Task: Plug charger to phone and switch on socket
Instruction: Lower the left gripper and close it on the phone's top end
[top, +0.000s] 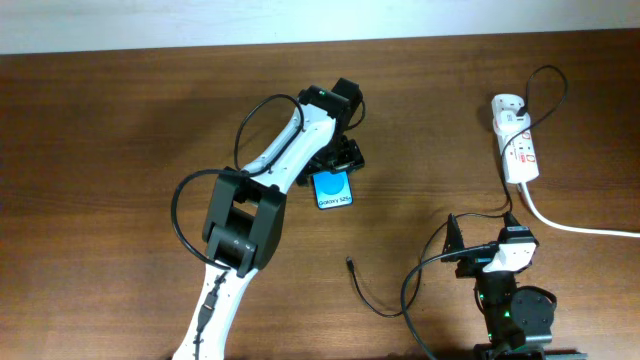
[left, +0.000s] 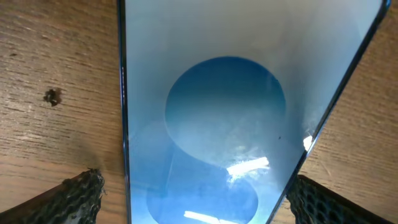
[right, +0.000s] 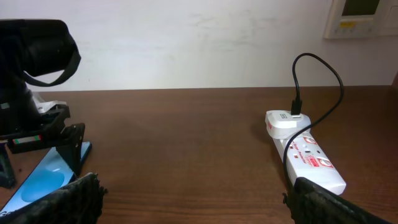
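Observation:
The phone (top: 334, 190) lies on the table with its blue screen up and fills the left wrist view (left: 230, 124). My left gripper (top: 338, 165) is open and straddles it (left: 199, 208), one fingertip at each long edge, with a small gap on the left side. The charger's black plug tip (top: 349, 262) lies free on the table below the phone, its thin cable curling right. The white socket (top: 517, 140) lies at the far right, a white adapter with a black cable plugged into it (right: 297, 112). My right gripper (top: 483, 230) is open and empty (right: 205, 205), well above the table.
The socket's thick white cord (top: 575, 228) runs off the right edge. The phone (right: 46, 180) and the left arm's black wrist (right: 37, 56) show at the left of the right wrist view. A white wall stands behind the table.

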